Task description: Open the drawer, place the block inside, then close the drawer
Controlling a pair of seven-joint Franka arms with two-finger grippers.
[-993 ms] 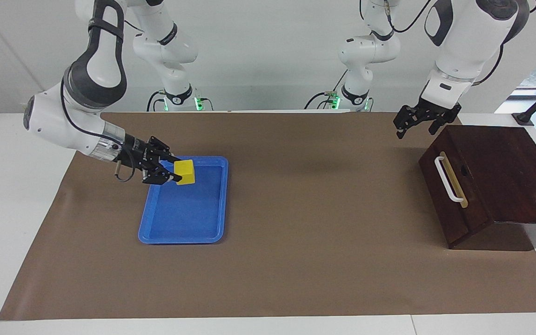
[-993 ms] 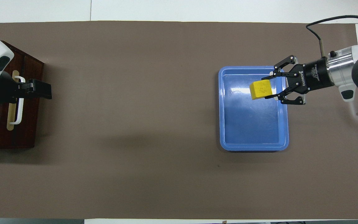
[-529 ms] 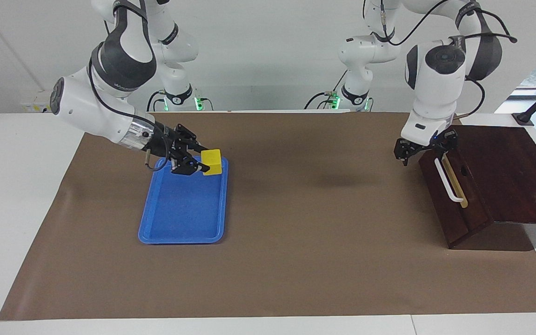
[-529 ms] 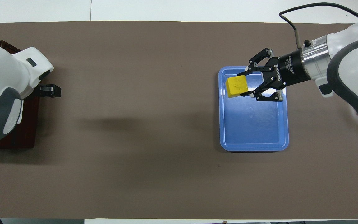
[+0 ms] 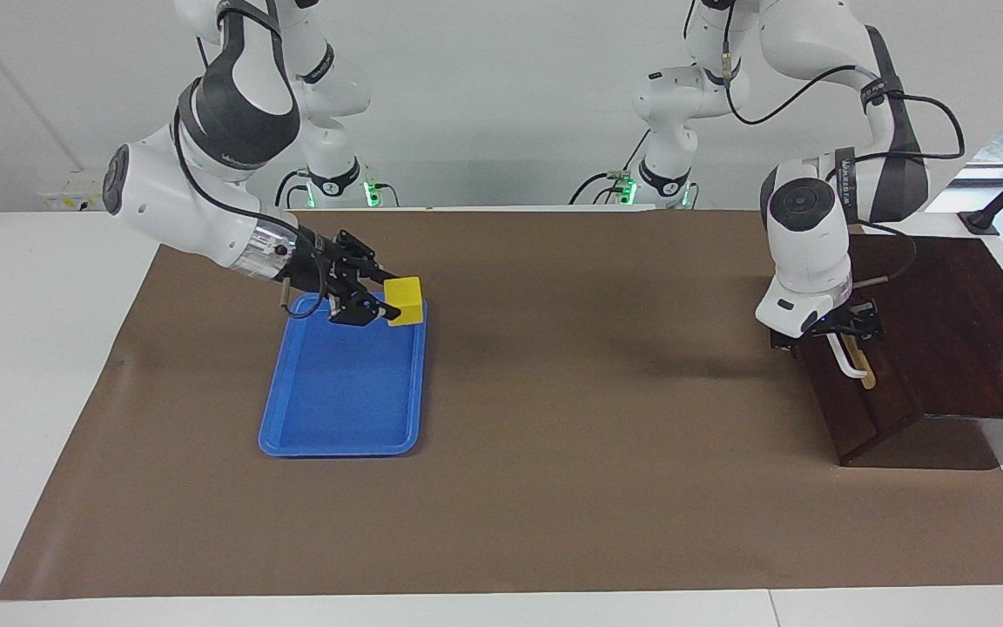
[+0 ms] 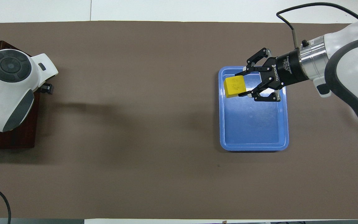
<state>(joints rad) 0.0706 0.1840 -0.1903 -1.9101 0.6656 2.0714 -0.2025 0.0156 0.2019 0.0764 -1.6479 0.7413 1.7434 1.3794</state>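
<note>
Evidently the block (image 5: 404, 300) is held clear of the blue tray (image 5: 292, 418), over its side nearest the drawer, clamped between the fingers of the right gripper (image 5: 380, 300), presumably ready for carrying. The left gripper (image 5: 832, 329), jaws spread wide, is set at the handle (image 5: 850, 366) of the drawer (image 5: 871, 405), not yet pulled out.

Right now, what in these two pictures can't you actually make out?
- Left gripper: in the overhead view the arm's own wrist covers it, so its hold on the handle can't be judged.
- Handle: overhead, fully hidden; facing, only its end shows.
- Drawer inside: closed, unseen.
- Cabinet: cut off by the overhead picture's edge.
- Block in the right gripper: its underside is unseen.
</note>
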